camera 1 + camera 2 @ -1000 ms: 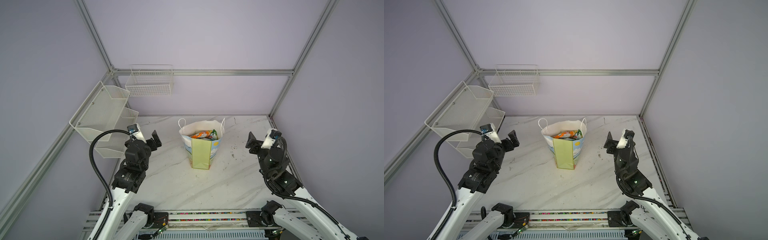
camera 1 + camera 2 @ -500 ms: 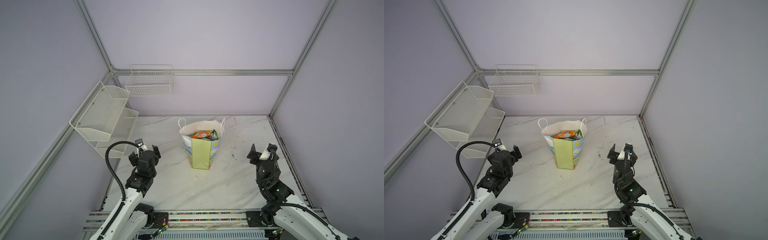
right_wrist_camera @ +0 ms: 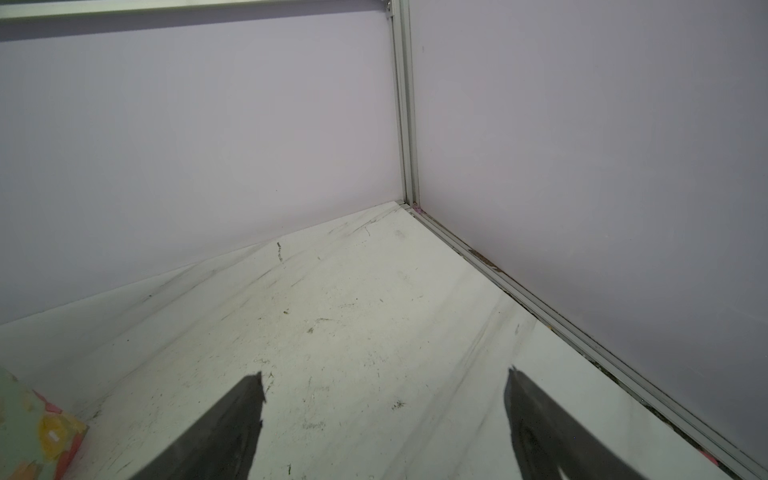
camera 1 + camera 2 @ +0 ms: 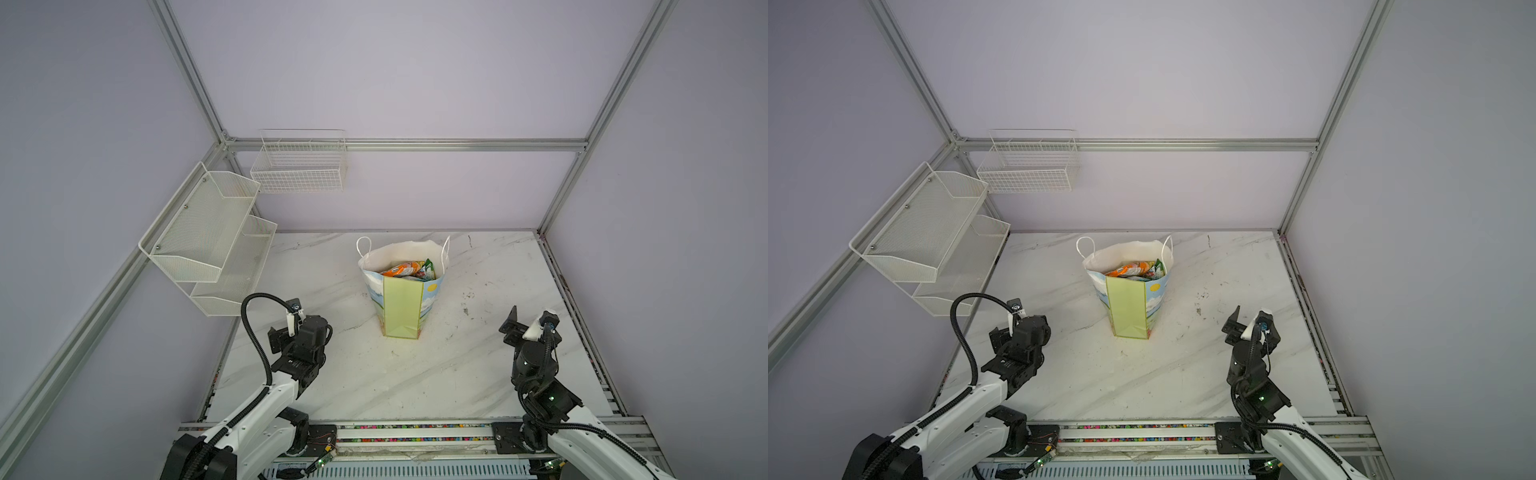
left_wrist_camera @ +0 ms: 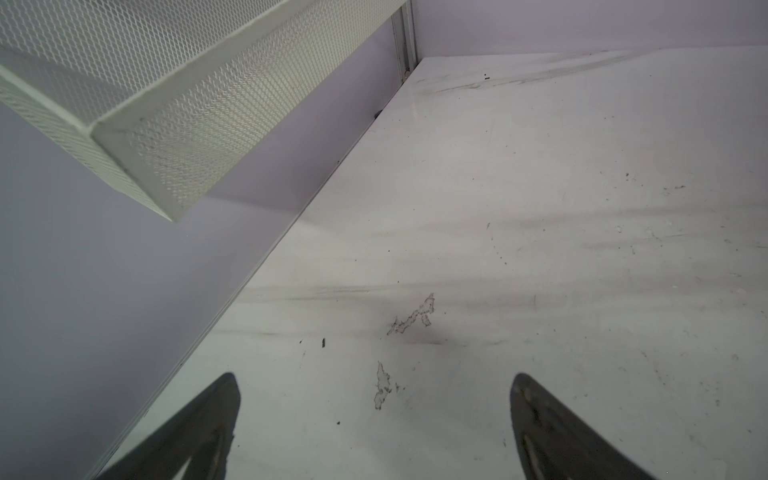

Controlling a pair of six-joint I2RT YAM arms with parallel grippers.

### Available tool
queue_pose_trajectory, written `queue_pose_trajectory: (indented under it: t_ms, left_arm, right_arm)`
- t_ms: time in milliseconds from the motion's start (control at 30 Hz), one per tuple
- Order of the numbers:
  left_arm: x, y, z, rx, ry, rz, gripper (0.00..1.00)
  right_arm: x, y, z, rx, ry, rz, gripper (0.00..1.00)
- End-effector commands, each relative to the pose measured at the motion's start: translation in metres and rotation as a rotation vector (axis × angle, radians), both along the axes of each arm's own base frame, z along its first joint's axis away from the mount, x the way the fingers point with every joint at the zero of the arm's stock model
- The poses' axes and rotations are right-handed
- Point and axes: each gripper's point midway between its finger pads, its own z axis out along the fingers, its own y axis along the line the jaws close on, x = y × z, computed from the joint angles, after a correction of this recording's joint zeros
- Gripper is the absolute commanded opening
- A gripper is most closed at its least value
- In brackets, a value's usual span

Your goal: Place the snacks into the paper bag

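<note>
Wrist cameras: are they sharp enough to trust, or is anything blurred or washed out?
Left wrist view: table scuffs read sharp, no glare, but the near fingers are soft dark blurs. Right wrist view: likewise, fingers blurred, paper bag corner soft at the frame edge.

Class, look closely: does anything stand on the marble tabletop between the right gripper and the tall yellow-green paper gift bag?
Nothing visible does. Only bare white marble tabletop lies between the open right gripper and the tall yellow-green paper gift bag; the crinkly orange and green snack packets sit inside it.
</note>
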Motion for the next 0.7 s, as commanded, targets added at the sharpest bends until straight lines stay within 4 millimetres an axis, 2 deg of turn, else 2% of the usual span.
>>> queue_pose_trajectory:
  t_ms: [0,400,667]
  left_arm:
    - [0.003,0.003,0.015,-0.004,-0.116,0.032,1.0]
    - [0.013,-0.001,0.031,0.037,-0.273,-0.023,1.0]
    - [0.022,0.0,0.038,0.069,-0.355,-0.011,1.0]
  right_arm:
    - [-0.001,-0.004,0.016,-0.005,-0.081,-0.022,0.92]
    - [0.012,0.002,0.017,-0.025,-0.174,0.008,0.91]
    - [0.03,-0.007,0.013,-0.017,-0.185,-0.003,0.9]
